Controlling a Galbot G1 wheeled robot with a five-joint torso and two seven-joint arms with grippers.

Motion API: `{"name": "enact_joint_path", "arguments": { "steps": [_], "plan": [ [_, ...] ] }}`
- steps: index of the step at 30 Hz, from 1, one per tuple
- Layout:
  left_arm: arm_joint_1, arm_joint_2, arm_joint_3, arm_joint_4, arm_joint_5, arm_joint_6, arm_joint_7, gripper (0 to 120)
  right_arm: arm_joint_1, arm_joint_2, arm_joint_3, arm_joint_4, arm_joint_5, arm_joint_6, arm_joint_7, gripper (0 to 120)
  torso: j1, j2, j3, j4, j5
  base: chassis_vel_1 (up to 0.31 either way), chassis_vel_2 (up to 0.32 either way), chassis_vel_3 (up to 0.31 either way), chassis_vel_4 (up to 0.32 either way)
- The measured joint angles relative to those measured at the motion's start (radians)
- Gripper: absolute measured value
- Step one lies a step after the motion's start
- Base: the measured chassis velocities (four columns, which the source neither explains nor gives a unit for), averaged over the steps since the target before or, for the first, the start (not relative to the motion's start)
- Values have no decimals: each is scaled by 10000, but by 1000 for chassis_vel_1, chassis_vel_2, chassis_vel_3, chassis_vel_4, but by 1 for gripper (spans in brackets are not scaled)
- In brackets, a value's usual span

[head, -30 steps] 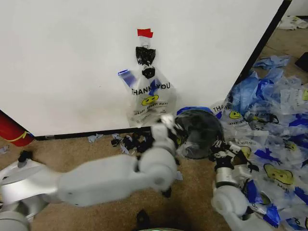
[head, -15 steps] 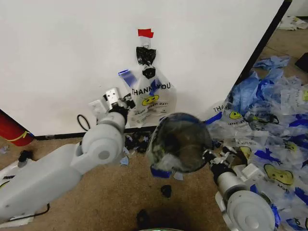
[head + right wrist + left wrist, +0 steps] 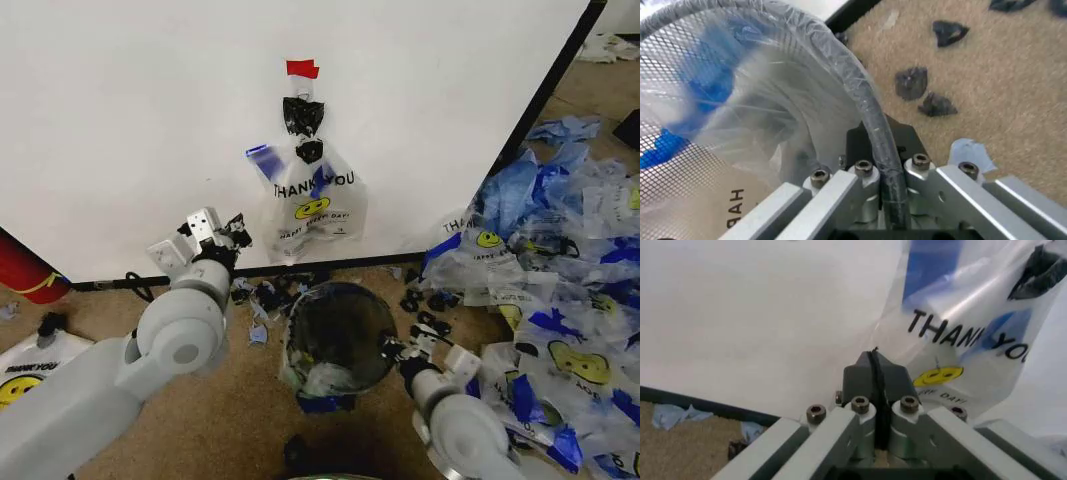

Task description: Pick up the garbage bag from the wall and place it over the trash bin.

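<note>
head view: "thank you" garbage bag (image 3: 312, 200) hangs on wall; left gripper (image 3: 236, 231) closed empty, right gripper (image 3: 393, 350) clamps trash bin (image 3: 338, 335) rim.

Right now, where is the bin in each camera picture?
Head view: bin low in the middle, on the carpet below the bag.
Right wrist view: its rim curves up close, clamped in the right gripper.
Left wrist view: faces the wall and bag instead, with the shut left gripper in front.
Landmark: the right gripper on the rim links the first two; the bag links head and left wrist.
</note>
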Motion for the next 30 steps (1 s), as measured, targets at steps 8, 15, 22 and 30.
{"name": "enact_joint_path", "arguments": {
  "steps": [8,15,22,30],
  "plan": [
    [359,-84,-60,-53,187,-12,42,0,553,300,-653,-702,-494,27,137,0,0,0,0,-2,2,0,0,0,0],
    [390,-290,2,76,251,-23,118,0,659,321,-845,-1111,-1084,53,-212,0,0,0,-1,-4,1,0,0,0,0],
    [398,-332,85,133,335,-35,302,0,583,766,-648,-1494,-1182,-74,-416,15,-1,1,-2,-1,2,0,0,0,0],
    [504,-307,69,39,378,-17,277,0,385,827,-471,-1425,-1244,-305,-381,45,0,1,-1,-1,3,0,0,0,0]
  ]
}}
